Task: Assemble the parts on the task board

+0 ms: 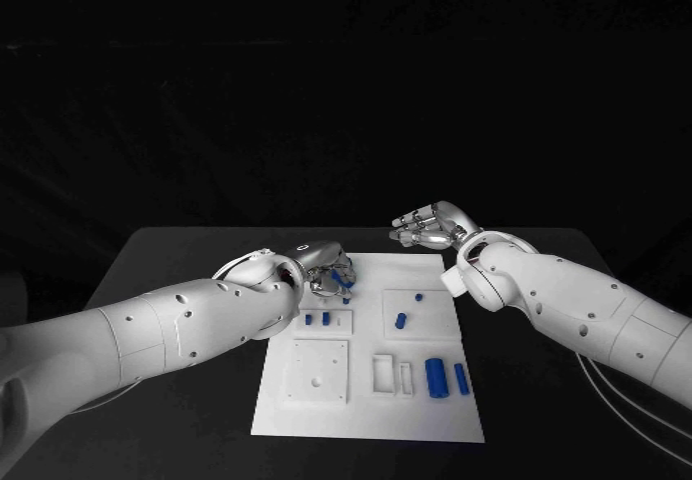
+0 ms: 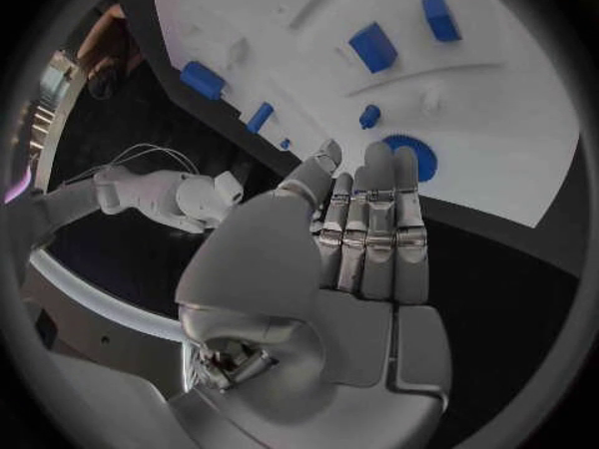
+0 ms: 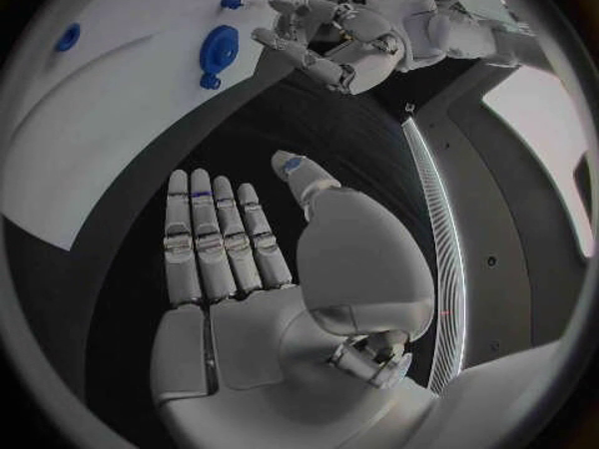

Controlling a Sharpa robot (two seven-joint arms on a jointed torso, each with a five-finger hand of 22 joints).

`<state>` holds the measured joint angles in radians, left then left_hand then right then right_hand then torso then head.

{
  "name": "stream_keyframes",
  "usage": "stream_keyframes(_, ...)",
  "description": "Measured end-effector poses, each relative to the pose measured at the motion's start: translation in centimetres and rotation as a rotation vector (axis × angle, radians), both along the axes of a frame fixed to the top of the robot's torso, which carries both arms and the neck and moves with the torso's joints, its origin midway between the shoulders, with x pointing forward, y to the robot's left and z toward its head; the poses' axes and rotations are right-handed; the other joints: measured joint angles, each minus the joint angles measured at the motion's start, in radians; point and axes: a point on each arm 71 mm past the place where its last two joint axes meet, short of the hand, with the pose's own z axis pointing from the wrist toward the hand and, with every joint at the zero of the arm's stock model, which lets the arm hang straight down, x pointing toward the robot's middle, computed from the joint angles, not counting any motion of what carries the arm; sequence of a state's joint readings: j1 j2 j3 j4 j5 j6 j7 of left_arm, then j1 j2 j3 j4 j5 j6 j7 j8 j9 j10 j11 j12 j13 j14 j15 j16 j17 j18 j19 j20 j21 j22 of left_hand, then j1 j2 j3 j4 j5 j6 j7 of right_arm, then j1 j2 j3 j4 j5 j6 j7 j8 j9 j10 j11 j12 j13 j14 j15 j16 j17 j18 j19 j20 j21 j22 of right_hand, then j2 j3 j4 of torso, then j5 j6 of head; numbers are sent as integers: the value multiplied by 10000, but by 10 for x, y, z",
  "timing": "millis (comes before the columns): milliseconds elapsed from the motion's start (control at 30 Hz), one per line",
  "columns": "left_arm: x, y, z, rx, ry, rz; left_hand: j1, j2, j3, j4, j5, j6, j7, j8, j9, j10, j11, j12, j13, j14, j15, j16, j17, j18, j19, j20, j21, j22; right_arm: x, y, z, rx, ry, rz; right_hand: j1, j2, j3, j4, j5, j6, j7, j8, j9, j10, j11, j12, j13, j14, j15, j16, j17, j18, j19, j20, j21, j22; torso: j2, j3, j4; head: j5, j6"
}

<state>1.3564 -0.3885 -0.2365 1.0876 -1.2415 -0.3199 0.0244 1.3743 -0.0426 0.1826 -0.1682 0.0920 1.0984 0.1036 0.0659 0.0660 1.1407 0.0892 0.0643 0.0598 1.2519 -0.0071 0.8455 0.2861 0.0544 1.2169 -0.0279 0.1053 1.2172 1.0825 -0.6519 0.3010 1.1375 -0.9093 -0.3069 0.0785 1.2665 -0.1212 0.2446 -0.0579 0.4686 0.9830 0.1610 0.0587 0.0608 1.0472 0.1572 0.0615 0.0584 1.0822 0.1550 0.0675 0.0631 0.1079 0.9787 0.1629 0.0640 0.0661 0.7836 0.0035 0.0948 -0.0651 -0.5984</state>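
While flat, left hand (image 2: pixel 337 269) empty, right hand (image 3: pixel 250 269) empty

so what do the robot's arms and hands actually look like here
Both arms are smooth white shells dotted with small dark holes. Each ends in a silver metallic hand: the left hand and right hand have segmented fingers and pale grey palm pads. Thin pale cables trail beside the right arm.

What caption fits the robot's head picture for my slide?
Left hand hovers over the white task board's far corner; right hand waits open beyond it, blue parts unassembled.
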Motion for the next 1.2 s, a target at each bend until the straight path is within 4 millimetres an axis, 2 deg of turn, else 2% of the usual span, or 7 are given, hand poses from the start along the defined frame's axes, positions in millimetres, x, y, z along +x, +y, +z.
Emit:
stream_keyframes(33, 1, 0, -1, 80, -47, -32, 16, -24, 31, 31, 14, 0, 0, 0, 0, -25, 6, -26, -3, 217, -37, 449, 165, 158, 236, -37, 214, 264, 0, 0, 0, 4, 0, 7, 0, 0, 0, 0, 0, 0, 0, 0, 0, 0, 0, 0, 0, 0, 0, 0, 0, 0, 0, 0, 0, 0, 2, 0, -4, -1, 5)
stream_keyframes(100, 1, 0, -3, 191, -100, -57, -26, -66, 134, 47, 78, 0, 0, 0, 0, -66, -28, -26, -3, 258, -54, 1004, 325, 233, 304, -43, 466, 713, 0, 1, 0, 10, -2, 21, 0, 0, 0, 0, 0, 0, 0, 0, 0, 0, 0, 0, 0, 0, 0, 0, 0, 0, 0, 0, 0, 0, 7, 0, -10, -12, 10)
stream_keyframes(267, 2, -2, -8, 488, -74, -175, -31, -105, 259, 45, 155, -150, 51, 0, -8, -469, 64, -26, -3, 454, -66, 1721, 354, 249, 486, -47, 867, 909, 0, 3, 0, 22, -10, 57, 0, 0, 0, 0, 0, 0, 0, 0, 0, 0, 0, 0, 0, 0, 0, 0, 0, 1, 0, 0, 0, 0, 25, 6, -21, -21, 12)
stream_keyframes(400, 1, -5, -14, 700, 30, -278, 4, -141, 228, 75, 155, -179, 31, 0, -8, -528, 76, -26, -3, 517, -63, 2072, 272, 394, 502, -28, 1183, 909, -1, 4, 1, 29, -16, 83, 0, 0, 0, 0, 0, 0, 0, 0, 1, 0, 0, 0, 0, 0, 0, 0, 0, 1, 0, 0, 0, 0, 32, 2, -19, -44, -6)
stream_keyframes(833, 1, -5, -23, 1134, 56, -301, 5, -140, 252, 159, 155, -382, 9, 1, -21, -594, 71, -26, -8, 649, -88, 2303, 180, 395, 501, -27, 1482, 906, -2, 5, 2, 43, -34, 143, 0, 0, 0, 0, 0, 0, 0, 0, 1, 0, 0, 0, 0, 0, 0, 0, 0, 0, 1, 0, 0, 0, 14, 6, -11, -97, -91)
stream_keyframes(1033, 3, -4, -24, 1233, 55, -225, -48, -88, 870, 83, 195, -340, 52, 0, -20, -502, 53, -26, -13, 649, -88, 2395, 152, 411, 501, -27, 1790, 906, -2, 5, 2, 43, -36, 148, 0, 0, 0, 0, 0, 0, 0, 0, 1, 0, 0, 0, 0, 0, 0, 0, 0, 0, 1, -1, 0, 0, 11, 6, -3, -111, -101)
stream_keyframes(1200, 4, -3, -25, 1272, 38, -164, -48, -88, 1480, 60, 195, -340, 52, 1, -24, -466, 89, -26, -13, 648, -89, 2418, 131, 550, 405, -46, 2041, 907, -2, 5, 2, 43, -36, 148, 0, 0, 0, 0, 0, 0, 0, 0, 1, 0, 0, 0, 0, 0, 0, 0, 0, 0, 1, -1, 0, 0, 9, 6, -3, -118, -101)
